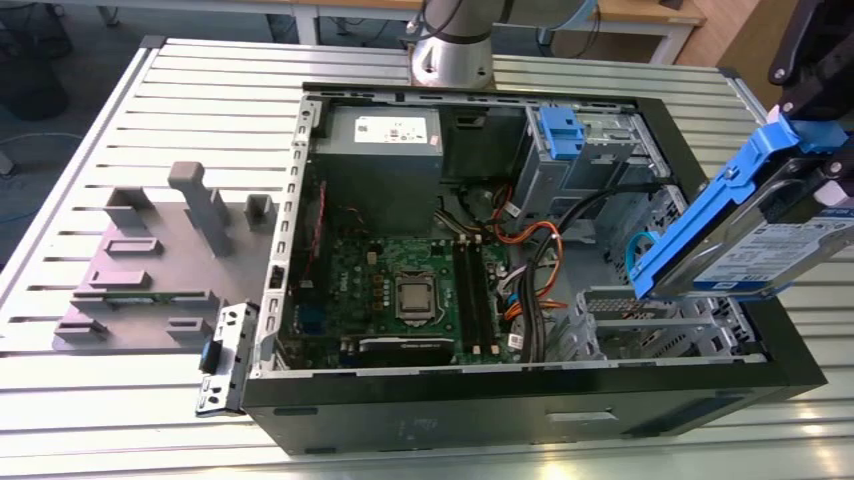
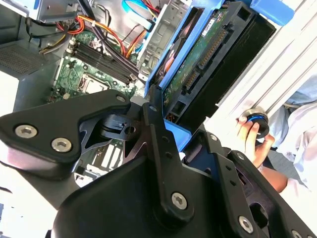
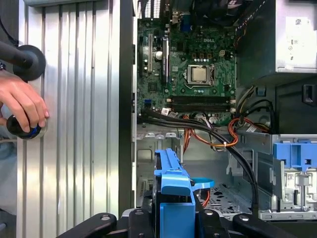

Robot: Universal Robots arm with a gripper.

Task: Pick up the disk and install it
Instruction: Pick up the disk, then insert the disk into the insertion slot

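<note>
The disk (image 1: 781,255) hangs tilted above the case's side at the exterior view's right. It is a silver drive with a white-and-blue label in a blue carrier bracket (image 1: 721,210). My gripper (image 1: 817,160) is shut on its upper end. In the second wrist view the black fingers (image 2: 153,129) clamp the blue bracket, and the disk's green circuit board (image 2: 198,64) faces the camera. In the first wrist view the bracket's edge (image 3: 171,181) stands between the fingers of the gripper (image 3: 171,223), over the open case.
The open computer case (image 1: 534,395) lies on a slatted metal table (image 1: 200,90), showing motherboard (image 1: 400,290), grey power supply (image 1: 380,135) and a drive cage with blue latch (image 1: 561,130). A grey fixture (image 1: 160,260) sits beside it. A person's hand (image 3: 22,106) rests on a black knob.
</note>
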